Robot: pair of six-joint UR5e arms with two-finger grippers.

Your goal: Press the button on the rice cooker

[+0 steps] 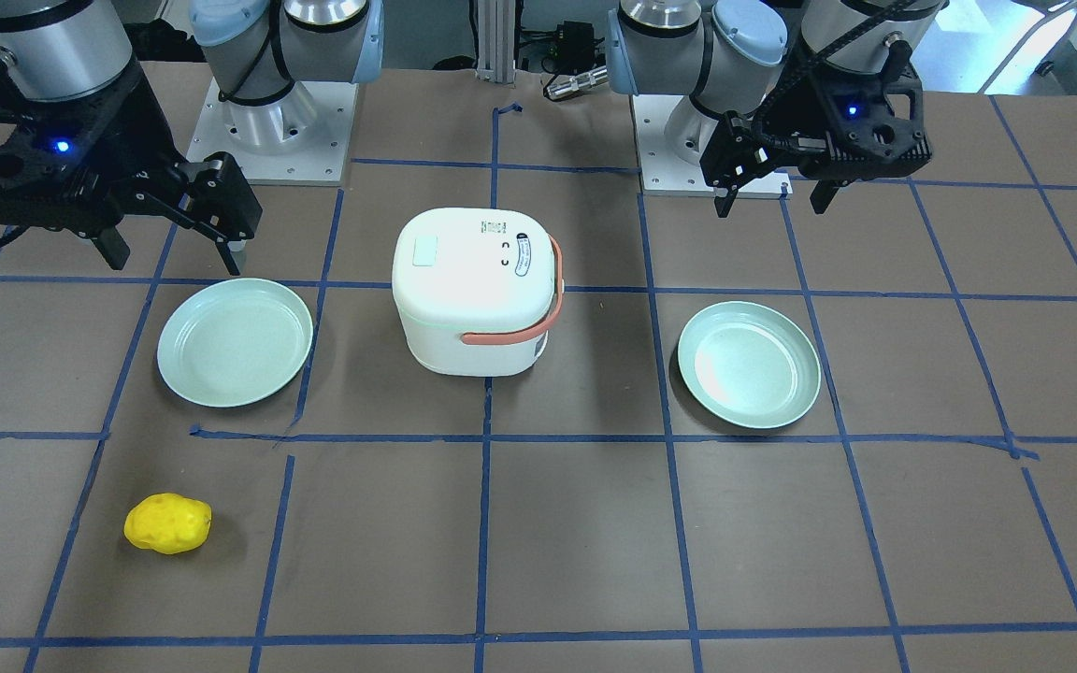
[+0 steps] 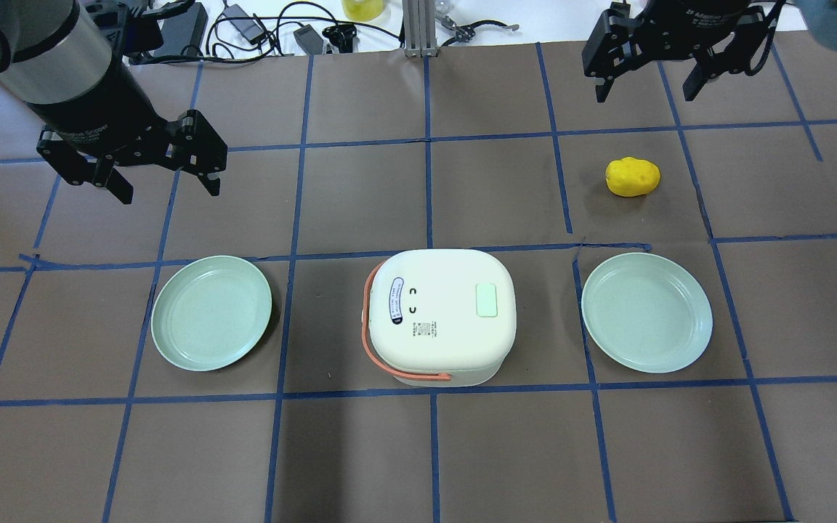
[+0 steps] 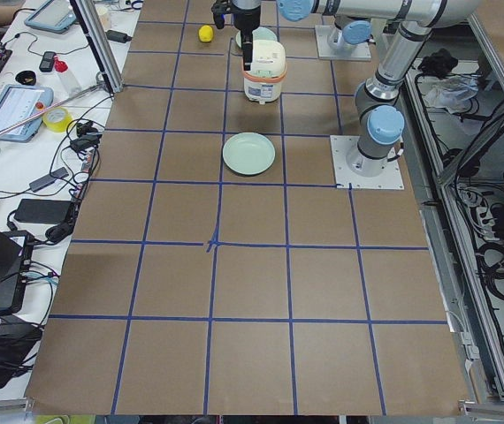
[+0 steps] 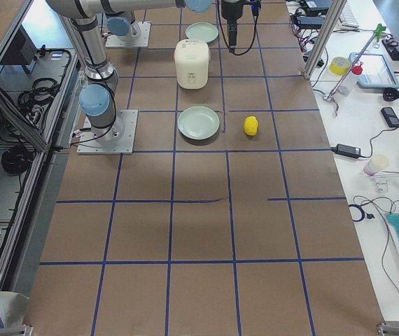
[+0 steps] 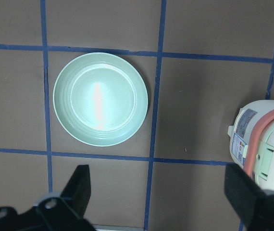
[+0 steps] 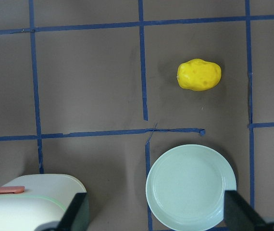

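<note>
The white rice cooker [image 2: 444, 312] stands lid shut at the table's middle, its salmon-orange handle [image 2: 369, 341] folded down on the robot's left side. A pale green rectangular button [image 2: 487, 299] sits on the lid. The cooker also shows in the front view [image 1: 478, 290]. My left gripper [image 2: 169, 190] is open and empty, high above the table, beyond and left of the cooker. My right gripper [image 2: 644, 93] is open and empty, high over the far right. The left wrist view catches the cooker's edge [image 5: 267, 144]; the right wrist view catches its corner [image 6: 31, 202].
A pale green plate [image 2: 211, 312] lies left of the cooker and another [image 2: 646, 312] lies right of it. A yellow lumpy fruit-like object [image 2: 632, 176] lies beyond the right plate. Cables and gear line the table's far edge.
</note>
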